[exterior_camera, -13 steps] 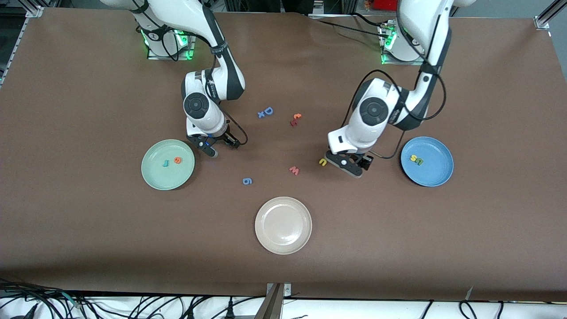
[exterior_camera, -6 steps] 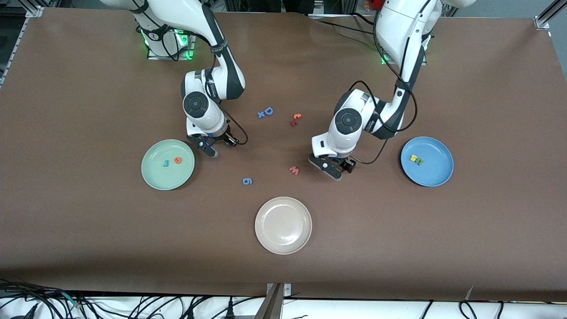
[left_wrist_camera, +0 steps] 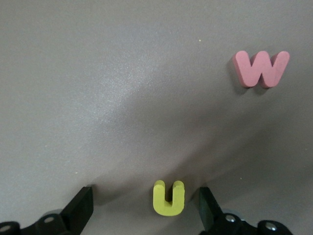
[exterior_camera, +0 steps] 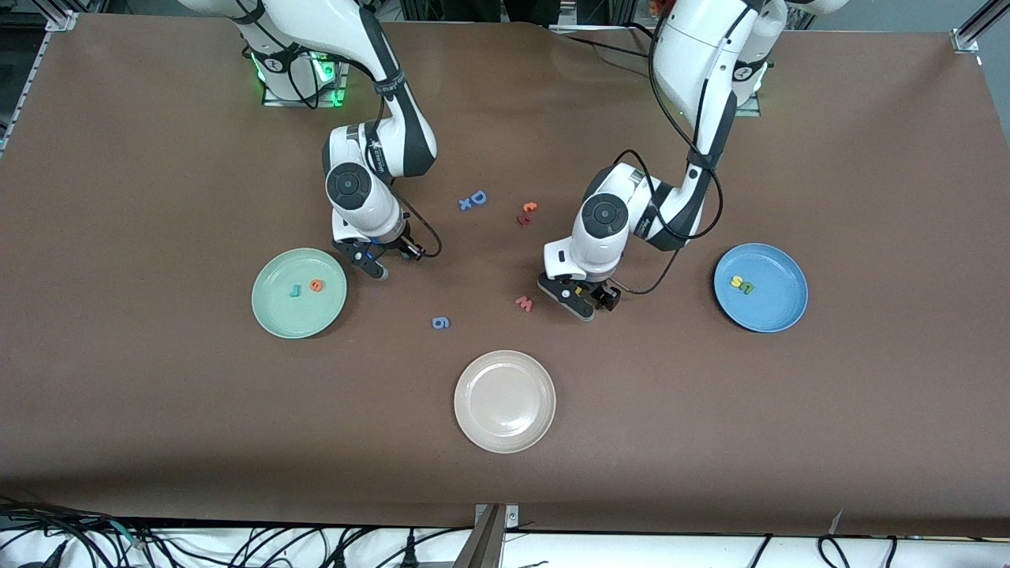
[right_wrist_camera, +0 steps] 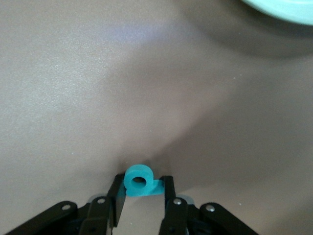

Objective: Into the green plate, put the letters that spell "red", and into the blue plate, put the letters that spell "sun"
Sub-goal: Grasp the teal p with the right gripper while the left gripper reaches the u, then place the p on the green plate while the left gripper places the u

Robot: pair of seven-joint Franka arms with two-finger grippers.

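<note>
Taking 12 o'clock as toward my bases and 6 o'clock as toward the front camera, my right gripper [exterior_camera: 371, 264] is low over the table just off the rim of the green plate [exterior_camera: 272, 319], at about 2 o'clock from the plate's middle. Its 2 fingers are drawn in against both sides of the teal "d" [right_wrist_camera: 139, 181], so I have that letter pinched. The orange "e" [exterior_camera: 316, 285] and the teal "r" [exterior_camera: 295, 291] already lie in the green plate. To do this step well I should lift straight up until the "d" clears the rim, travel toward 8 o'clock and let go only once I am over bare plate, not on top of the other 2 letters. The foam is tiny and soft, so I judge a firm but not crushing pinch is best, or it may twist out.

My left gripper [exterior_camera: 574, 298] is down over the table at 3 o'clock from the pink "w" [exterior_camera: 525, 303] and close beside it. Its fingers are spread wide and hold nothing. The yellow "u" [left_wrist_camera: 169, 198] lies on the table between them, nearer one finger than the other, so I should centre on it before closing, keeping clear of the "w". The blue plate [exterior_camera: 781, 319] is well apart at 3 o'clock, with the yellow "s" [exterior_camera: 736, 281] and a dark green letter [exterior_camera: 747, 289] already in it.
</note>
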